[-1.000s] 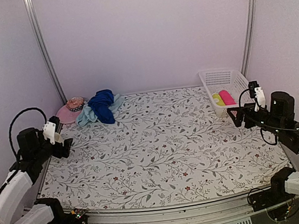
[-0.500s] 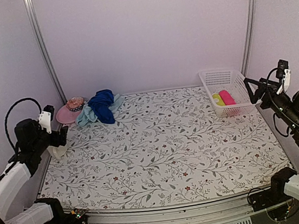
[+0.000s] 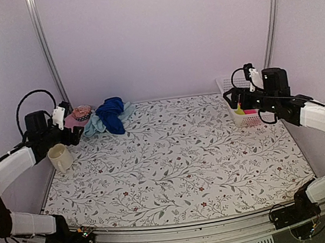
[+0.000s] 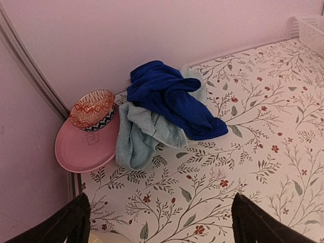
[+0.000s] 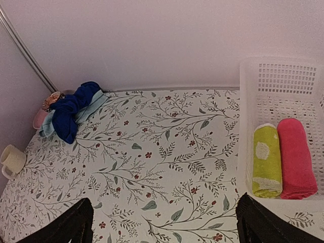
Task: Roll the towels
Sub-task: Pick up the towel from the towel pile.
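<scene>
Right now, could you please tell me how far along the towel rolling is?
Done: only a lime-green rolled towel and a pink rolled towel lie in the white plastic basket. In hand: nothing; the left gripper and right gripper are open and empty. Remaining: the crumpled royal blue cloth towel and pale aqua cloth towel, both unrolled, heaped beside the pink plate.
</scene>
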